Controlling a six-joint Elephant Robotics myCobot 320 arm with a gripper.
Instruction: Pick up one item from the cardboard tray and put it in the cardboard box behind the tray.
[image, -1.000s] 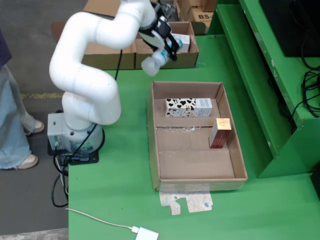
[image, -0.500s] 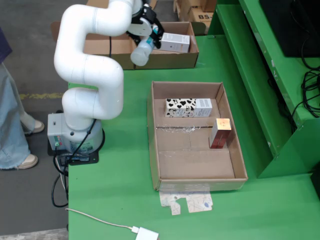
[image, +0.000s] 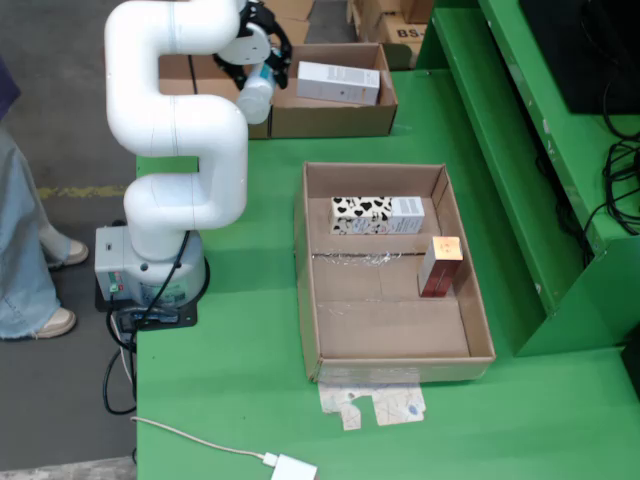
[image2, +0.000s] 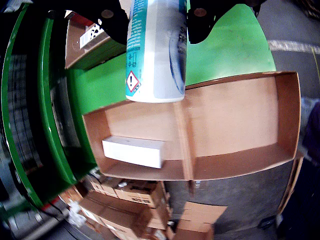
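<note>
You've got the bottle (image2: 157, 47) clamped in the fingers (image: 262, 52), held above the cardboard box (image2: 235, 130) approx. over its divider; the white carton (image2: 133, 151) lies in one compartment. Pick is done, carry nearly done. Left: lower and let go. Cow-print carton (image: 377, 214) and brown box (image: 441, 266) sit in the tray (image: 395, 350) on the green surface (image: 230, 370).

End effector (image2: 156, 12) holds a white bottle (image2: 157, 50) over the divided cardboard box (image2: 240, 115)
</note>
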